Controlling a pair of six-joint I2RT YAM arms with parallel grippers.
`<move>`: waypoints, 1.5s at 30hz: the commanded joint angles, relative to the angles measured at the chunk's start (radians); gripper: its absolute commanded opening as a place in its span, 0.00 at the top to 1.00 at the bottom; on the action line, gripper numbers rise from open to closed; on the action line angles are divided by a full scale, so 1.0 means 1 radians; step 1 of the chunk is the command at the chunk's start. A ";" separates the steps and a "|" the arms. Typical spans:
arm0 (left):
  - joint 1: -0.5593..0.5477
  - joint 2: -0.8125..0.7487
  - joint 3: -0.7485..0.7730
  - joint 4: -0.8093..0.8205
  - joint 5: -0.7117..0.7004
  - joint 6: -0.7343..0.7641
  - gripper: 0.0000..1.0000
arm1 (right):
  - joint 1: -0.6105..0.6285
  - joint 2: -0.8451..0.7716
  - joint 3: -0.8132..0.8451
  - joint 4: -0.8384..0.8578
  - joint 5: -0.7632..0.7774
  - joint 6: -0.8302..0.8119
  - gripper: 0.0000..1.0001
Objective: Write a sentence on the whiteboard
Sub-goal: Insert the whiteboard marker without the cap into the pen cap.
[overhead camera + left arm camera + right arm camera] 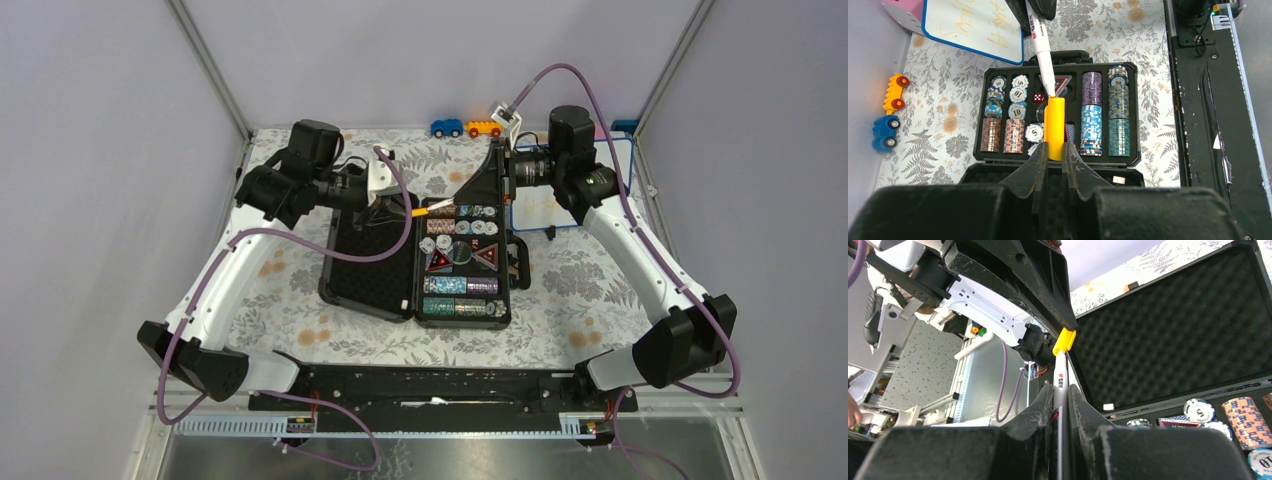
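Observation:
The whiteboard with a thin blue frame lies at the back right, behind my right arm. In the left wrist view the whiteboard carries the sentence in pale yellow-orange strokes. My left gripper is shut on a yellow marker cap. My right gripper is shut on the white marker. The marker points its tip into the mouth of the cap, over the open chip case. From above, the cap and the marker meet between my left gripper and right gripper.
An open black case with stacks of poker chips lies mid-table under both grippers. A blue toy car and an orange one stand at the back wall. A pink wedge sits beside the board.

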 commanded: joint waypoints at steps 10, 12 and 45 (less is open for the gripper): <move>-0.029 0.021 0.039 0.091 0.007 -0.171 1.00 | 0.041 0.005 0.079 -0.090 0.088 -0.126 1.00; -0.029 0.018 0.031 0.113 0.012 -0.208 1.00 | 0.043 0.004 0.080 -0.099 0.092 -0.138 1.00; -0.028 0.012 -0.012 0.232 -0.054 -0.405 1.00 | 0.052 -0.031 0.115 -0.232 0.125 -0.237 1.00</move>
